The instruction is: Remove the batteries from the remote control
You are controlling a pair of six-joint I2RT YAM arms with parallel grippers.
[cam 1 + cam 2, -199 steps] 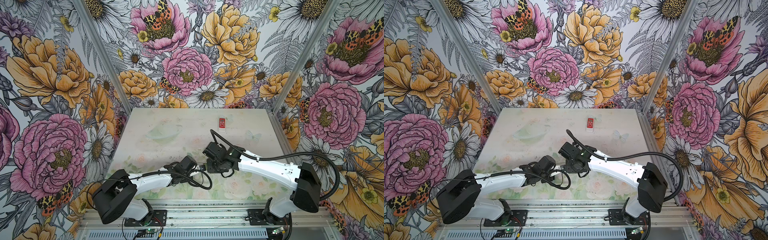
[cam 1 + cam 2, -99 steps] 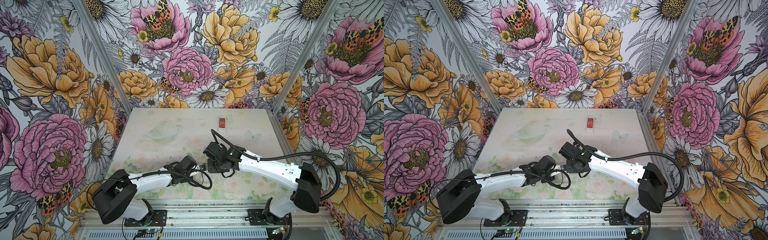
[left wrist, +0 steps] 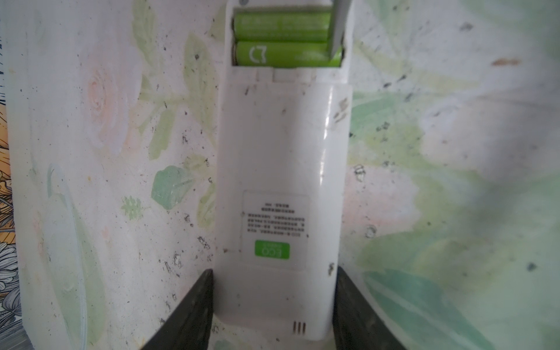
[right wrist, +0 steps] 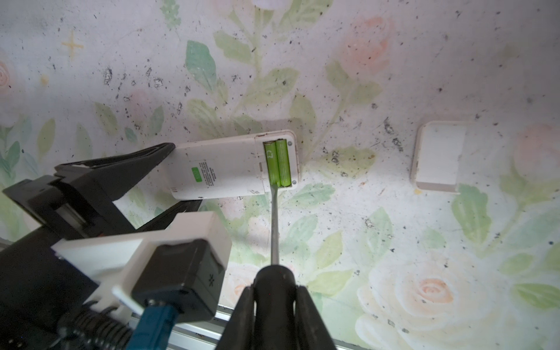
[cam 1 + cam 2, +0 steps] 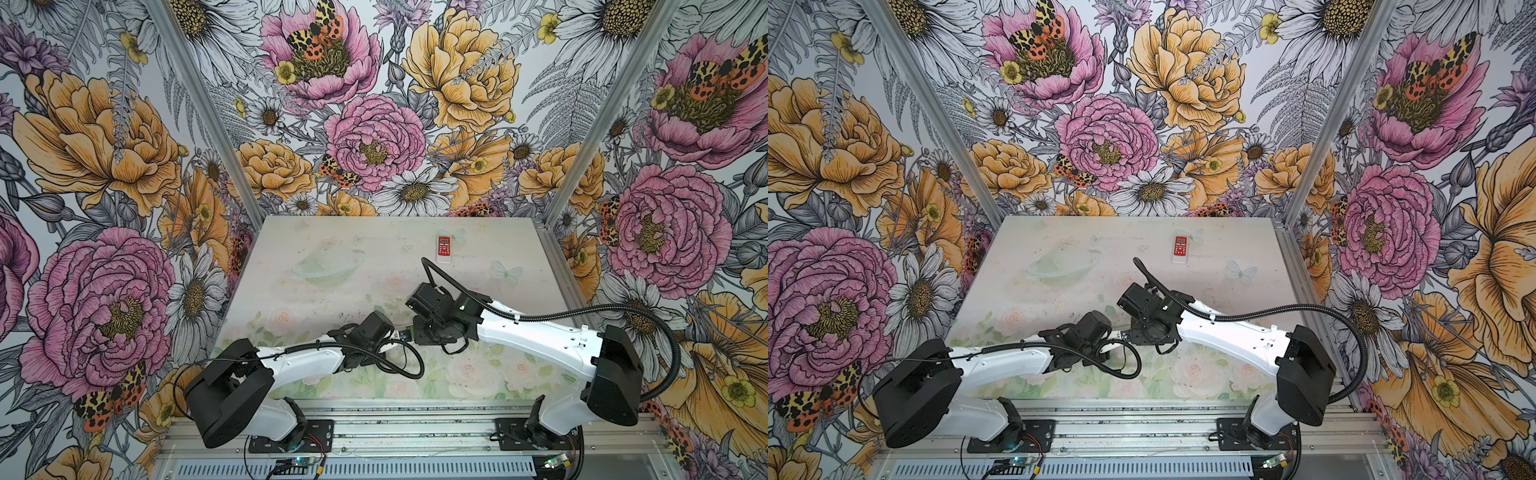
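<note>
Nothing visibly moved since the earlier frames; both arms held their poses. Two light green batteries (image 4: 277,162) lay side by side in the open bay at one end of the white remote control (image 4: 224,169), which rested face down on the worktop (image 4: 394,75). They would likely be light, rigid, smooth and prone to rolling, and seated against spring contacts. They looked best pried up at one end, then pinched across the middle. The metal blade of a screwdriver (image 4: 274,224) touched the end of the battery nearer the remote's body. The right end effector (image 4: 274,300) was clenched on the screwdriver's black handle. The left end effector (image 3: 272,291) gripped the remote's opposite end, one finger on each long side. A white rectangular piece, probably the battery cover (image 4: 438,156), lay apart on the worktop. In both top views a second, red remote (image 5: 444,248) sat well away near the far edge.
</note>
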